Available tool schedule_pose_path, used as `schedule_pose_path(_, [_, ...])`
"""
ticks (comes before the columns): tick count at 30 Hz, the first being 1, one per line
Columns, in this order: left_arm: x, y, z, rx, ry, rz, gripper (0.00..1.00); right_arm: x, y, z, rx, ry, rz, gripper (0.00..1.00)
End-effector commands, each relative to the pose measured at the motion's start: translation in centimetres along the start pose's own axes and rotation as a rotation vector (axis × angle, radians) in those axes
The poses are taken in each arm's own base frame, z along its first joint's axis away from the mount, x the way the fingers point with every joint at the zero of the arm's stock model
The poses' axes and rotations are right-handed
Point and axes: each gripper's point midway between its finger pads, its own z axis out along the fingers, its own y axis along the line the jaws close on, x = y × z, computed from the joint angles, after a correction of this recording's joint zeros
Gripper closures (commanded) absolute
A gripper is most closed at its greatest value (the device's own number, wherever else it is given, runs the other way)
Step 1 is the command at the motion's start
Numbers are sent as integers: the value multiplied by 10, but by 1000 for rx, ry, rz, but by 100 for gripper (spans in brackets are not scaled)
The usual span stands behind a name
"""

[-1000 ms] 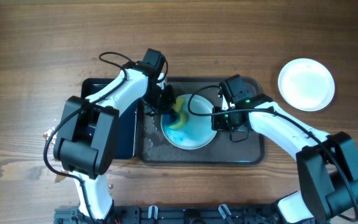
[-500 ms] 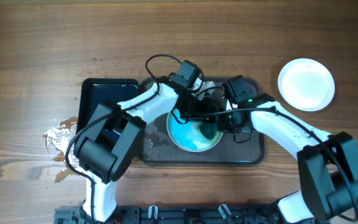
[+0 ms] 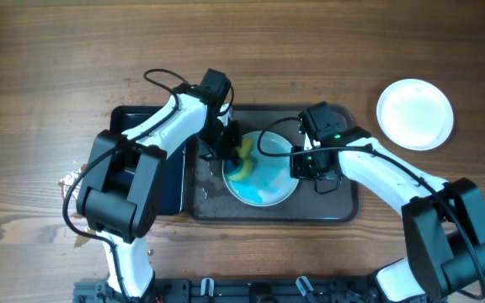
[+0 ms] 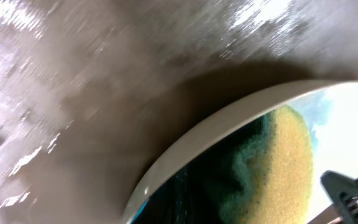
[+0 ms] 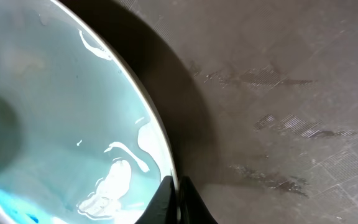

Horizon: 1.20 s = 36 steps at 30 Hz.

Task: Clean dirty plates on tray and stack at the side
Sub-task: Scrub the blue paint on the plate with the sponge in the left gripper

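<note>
A white plate (image 3: pixel 268 181), wet and tinted blue, lies in the middle of the dark grey tray (image 3: pixel 226 207). My left gripper (image 3: pixel 231 151) is shut on a yellow-and-green sponge (image 3: pixel 242 158) that presses on the plate's left part. In the left wrist view the sponge (image 4: pixel 284 162) sits just inside the plate's rim (image 4: pixel 229 118). My right gripper (image 3: pixel 298 165) is shut on the plate's right rim. The right wrist view shows that gripper (image 5: pixel 174 198) pinching the thin rim, with blue water pooled on the plate (image 5: pixel 61 112). Another white plate (image 3: pixel 415 114), with no mark showing, rests on the table at the right.
A smaller glossy black tray (image 3: pixel 146 126) lies against the grey tray's left side, partly under my left arm. A wet, shiny patch (image 3: pixel 76 181) marks the wood left of it. The grey tray's floor (image 5: pixel 291 93) is scratched and damp.
My left gripper swept the sponge right across the plate and has come back to its left part. My right gripper has stayed on the rim.
</note>
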Motion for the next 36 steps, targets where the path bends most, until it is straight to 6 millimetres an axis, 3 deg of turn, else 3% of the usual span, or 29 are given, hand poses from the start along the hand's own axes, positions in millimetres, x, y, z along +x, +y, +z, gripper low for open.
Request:
schedule_pose_path(1, [16, 64, 15, -296, 40, -48, 96, 3, -15, 4, 56, 13, 11, 96])
schedule_pose_path(2, [24, 60, 16, -281, 78, -15, 96, 3, -17, 4, 58, 16, 17, 96])
schedule_pose_path(6, [65, -10, 24, 58, 261, 140, 96, 1, -24, 3, 62, 14, 42, 96])
schedule_pose_path(8, [75, -44, 26, 191, 283, 192, 96, 0, -24, 2, 62, 14, 43, 96])
schedule_pose_path(12, [90, -91, 30, 349, 294, 304, 96, 1, -24, 2, 59, 17, 44, 96])
schedule_pose_path(15, [87, -103, 33, 369, 266, 327, 96, 4, -22, 3, 48, 30, 45, 96])
schedule_pose_path(19, [69, -125, 20, 517, 221, 332, 96, 5, -21, 3, 42, 34, 46, 96])
schedule_pose_path(21, [52, -126, 15, 537, 177, 288, 96, 5, -20, 3, 38, 38, 46, 96])
schedule_pose_path(23, [31, -110, 18, 470, 121, 199, 96, 5, -20, 3, 36, 39, 47, 96])
schedule_pose_path(26, [-6, -35, 29, 130, -24, 3, 96, 6, -20, 3, 37, 41, 47, 96])
schedule_pose_path(28, [-3, 11, 28, -95, -43, -50, 96, 6, -20, 3, 37, 41, 47, 96])
schedule_pose_path(30, [2, 12, 28, -100, -23, -43, 96, 6, -20, 3, 37, 41, 47, 96])
schedule_pose_path(33, [9, -13, 19, 14, 3, 72, 92, 6, -20, 3, 37, 40, 46, 96])
schedule_pose_path(36, [15, -44, -4, 158, -8, 196, 70, 4, -19, 3, 34, 35, 45, 96])
